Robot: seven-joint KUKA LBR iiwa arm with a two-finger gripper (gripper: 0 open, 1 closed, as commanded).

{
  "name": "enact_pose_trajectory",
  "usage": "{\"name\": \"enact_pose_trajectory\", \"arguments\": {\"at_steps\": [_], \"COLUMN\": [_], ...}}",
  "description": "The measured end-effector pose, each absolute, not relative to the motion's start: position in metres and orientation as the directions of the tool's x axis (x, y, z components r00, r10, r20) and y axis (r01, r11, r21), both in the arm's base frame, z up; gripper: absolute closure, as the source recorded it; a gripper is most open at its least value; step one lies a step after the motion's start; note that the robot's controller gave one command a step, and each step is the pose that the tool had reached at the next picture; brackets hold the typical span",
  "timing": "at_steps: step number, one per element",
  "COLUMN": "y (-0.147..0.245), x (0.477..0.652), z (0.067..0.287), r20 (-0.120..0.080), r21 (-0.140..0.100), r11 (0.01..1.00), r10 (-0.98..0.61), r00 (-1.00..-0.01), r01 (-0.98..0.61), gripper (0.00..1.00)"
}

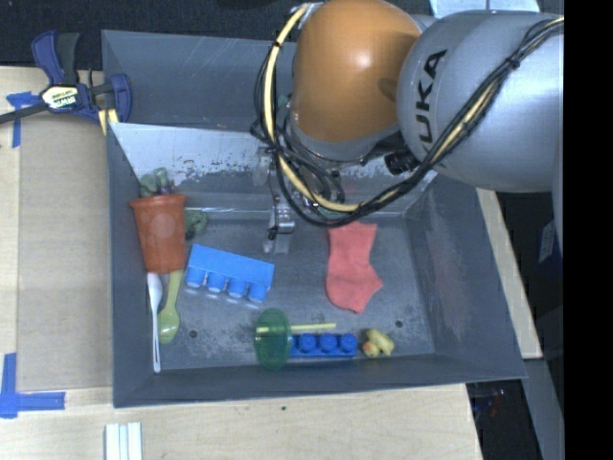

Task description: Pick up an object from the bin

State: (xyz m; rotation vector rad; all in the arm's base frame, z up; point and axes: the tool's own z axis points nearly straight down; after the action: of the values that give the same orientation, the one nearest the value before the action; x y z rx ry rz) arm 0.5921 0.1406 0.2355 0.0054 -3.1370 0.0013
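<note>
My gripper hangs below the orange wrist cover, over the middle of the bin floor. Its fingertips stand close together with nothing between them. Just below and left of them lies a blue toy block with a row of round studs. A red cloth, folded like a sock, lies to the right of the gripper.
An orange flowerpot with a green plant lies at the left. A light green spoon and a white stick lie beneath it. Along the front wall lie a green disc, a blue studded bar and a yellow piece.
</note>
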Motion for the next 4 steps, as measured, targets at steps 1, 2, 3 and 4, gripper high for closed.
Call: {"name": "enact_pose_trajectory", "arguments": {"at_steps": [1, 2, 3, 4], "y": [0.14, 0.151, 0.07, 0.094], "x": [0.594, 0.571, 0.612, 0.573], "z": [0.241, 0.161, 0.097, 0.079], "r20": [-0.004, -0.005, -0.02, -0.014], "r21": [0.001, 0.002, -0.001, 0.001], "r11": [1.0, 1.0, 0.98, 0.996], "r10": [0.0, -0.001, -0.198, -0.094], "r00": [-1.0, -1.0, -0.98, -0.995], "r01": [0.0, -0.001, -0.198, -0.094], "gripper": [0.0, 0.0, 0.0, 0.0]}}
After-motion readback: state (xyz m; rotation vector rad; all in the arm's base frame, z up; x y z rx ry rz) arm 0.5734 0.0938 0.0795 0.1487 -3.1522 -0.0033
